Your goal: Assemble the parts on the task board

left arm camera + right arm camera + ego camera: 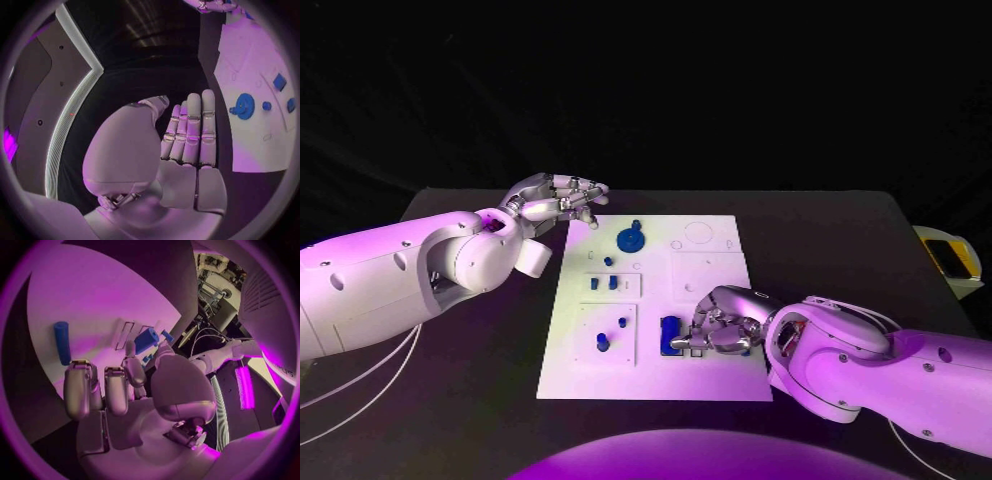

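The white task board (711, 265) lies in the middle of the black table. My right hand (721, 325) hovers above its near right part. Beyond its thumb and fingers is a blue block (671, 335) (145, 340) that stands on the board. A blue cylinder (61, 342) lies on the board beside that hand. My left hand (560, 200) (187, 135) hovers off the board's far left corner, fingers partly open and holding nothing. A round blue gear-like part (630, 238) (244, 106) sits near it on the board. Small blue pegs (603, 284) stand mid-left, and another blue part (603, 342) sits near left.
A yellow and white object (949, 255) sits past the table's right edge. Bare black table (834, 240) stretches to the right of the board, and a narrower strip runs along its left side. The board's far right part shows only empty outlines.
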You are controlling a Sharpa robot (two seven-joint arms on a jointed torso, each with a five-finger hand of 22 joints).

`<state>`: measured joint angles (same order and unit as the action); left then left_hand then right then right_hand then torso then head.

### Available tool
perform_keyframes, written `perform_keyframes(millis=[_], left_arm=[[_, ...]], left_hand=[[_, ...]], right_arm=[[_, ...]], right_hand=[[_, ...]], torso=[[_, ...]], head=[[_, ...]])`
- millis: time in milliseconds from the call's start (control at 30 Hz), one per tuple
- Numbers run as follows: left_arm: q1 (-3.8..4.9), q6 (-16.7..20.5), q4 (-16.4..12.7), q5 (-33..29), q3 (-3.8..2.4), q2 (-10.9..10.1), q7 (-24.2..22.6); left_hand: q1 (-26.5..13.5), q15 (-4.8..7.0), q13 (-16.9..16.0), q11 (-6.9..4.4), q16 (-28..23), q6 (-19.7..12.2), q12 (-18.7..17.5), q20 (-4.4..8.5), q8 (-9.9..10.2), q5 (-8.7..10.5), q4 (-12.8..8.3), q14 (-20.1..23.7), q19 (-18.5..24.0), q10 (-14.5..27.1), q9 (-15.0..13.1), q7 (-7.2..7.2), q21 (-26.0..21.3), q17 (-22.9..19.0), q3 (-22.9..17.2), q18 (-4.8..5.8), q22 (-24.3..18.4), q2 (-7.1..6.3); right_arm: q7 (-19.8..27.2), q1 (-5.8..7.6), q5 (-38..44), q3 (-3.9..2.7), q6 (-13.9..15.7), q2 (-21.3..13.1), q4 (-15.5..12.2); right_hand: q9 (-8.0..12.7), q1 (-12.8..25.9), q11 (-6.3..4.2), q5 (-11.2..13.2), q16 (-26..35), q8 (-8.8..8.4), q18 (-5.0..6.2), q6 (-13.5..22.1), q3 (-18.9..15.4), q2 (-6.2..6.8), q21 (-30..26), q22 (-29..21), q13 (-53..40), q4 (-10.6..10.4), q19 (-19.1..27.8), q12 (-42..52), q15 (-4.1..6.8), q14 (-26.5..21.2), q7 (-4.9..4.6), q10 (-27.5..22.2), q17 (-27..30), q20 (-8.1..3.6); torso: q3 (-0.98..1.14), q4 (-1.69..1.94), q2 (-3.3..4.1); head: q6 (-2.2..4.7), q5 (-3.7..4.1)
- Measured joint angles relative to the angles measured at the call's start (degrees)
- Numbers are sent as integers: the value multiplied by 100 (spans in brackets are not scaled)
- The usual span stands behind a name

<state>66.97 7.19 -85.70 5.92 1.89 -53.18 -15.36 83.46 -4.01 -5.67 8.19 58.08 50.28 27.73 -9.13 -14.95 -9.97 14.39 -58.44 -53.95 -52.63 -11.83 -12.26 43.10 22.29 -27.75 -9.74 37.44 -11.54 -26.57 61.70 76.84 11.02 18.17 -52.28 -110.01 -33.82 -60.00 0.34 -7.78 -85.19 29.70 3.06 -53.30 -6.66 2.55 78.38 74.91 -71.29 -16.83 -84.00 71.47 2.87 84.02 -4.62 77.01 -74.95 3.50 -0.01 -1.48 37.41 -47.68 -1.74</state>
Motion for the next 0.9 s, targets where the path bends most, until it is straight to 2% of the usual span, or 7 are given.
perform_keyframes(millis=[133,167,200,300,400,800,900], left_arm=[[0,0,0,0,0,-1,2],[0,0,0,0,0,-1,3],[0,0,0,0,0,-1,3],[0,0,0,0,0,1,6],[0,0,-1,0,0,2,8],[0,0,-7,0,0,-9,16],[0,0,-10,0,0,-11,18]], left_hand=[[0,0,-4,0,0,-3,0,0,0,0,9,0,0,0,0,3,0,0,-9,0,0,0],[0,0,-4,0,0,-19,0,0,0,0,16,0,0,0,0,19,0,0,-16,1,0,0],[0,0,-4,0,0,-20,0,0,0,0,16,0,0,0,0,20,0,0,-16,0,0,0],[0,0,-4,0,0,-20,0,0,0,0,16,0,0,0,0,20,0,0,-16,0,0,0],[0,0,-4,0,0,-20,0,0,0,0,16,0,0,0,0,20,0,2,-16,0,0,0],[0,0,-3,0,0,-20,0,0,0,0,16,0,0,0,0,20,0,4,-16,0,-5,0],[0,0,-6,0,0,-20,0,0,0,0,16,0,0,0,-5,20,0,4,-16,0,-5,0]], right_arm=[[0,-2,8,1,-54,7,-21],[0,-3,8,1,-68,17,-23],[0,-4,8,1,-78,29,-23],[0,-7,13,1,-104,85,-8],[1,-14,36,1,-114,145,47],[45,-17,93,-5,-119,241,150],[64,-17,99,-7,-123,234,152]], right_hand=[[3,-50,0,-71,0,0,0,0,-21,-50,0,0,-13,22,0,24,0,0,0,0,0,0],[9,-114,0,-97,0,0,1,0,-21,-114,0,0,-21,22,0,26,0,0,0,0,0,0],[21,-240,-11,-111,0,0,0,0,-21,-208,0,0,-31,22,7,28,3,-1,0,11,0,-13],[60,-838,-20,-202,0,0,0,0,45,-364,7,-1,-63,88,-1,28,42,0,0,20,0,-43],[79,-979,-14,-152,0,0,0,0,92,-427,27,5,-109,71,-1,66,41,0,0,50,0,-43],[125,-1084,2,-298,-26,-1,0,-35,114,-532,117,4,-220,46,0,168,41,0,35,108,1,-43],[138,-1197,2,-299,-26,-1,0,-54,114,-493,117,4,-243,46,0,177,41,0,54,108,1,-43]], torso=[[-1,-1,0],[-1,0,-1],[-1,0,0],[-3,1,-1],[-3,2,0],[-3,4,2],[-3,2,2]], head=[[0,11],[1,12],[3,17],[5,24],[10,25],[13,9],[11,4]])
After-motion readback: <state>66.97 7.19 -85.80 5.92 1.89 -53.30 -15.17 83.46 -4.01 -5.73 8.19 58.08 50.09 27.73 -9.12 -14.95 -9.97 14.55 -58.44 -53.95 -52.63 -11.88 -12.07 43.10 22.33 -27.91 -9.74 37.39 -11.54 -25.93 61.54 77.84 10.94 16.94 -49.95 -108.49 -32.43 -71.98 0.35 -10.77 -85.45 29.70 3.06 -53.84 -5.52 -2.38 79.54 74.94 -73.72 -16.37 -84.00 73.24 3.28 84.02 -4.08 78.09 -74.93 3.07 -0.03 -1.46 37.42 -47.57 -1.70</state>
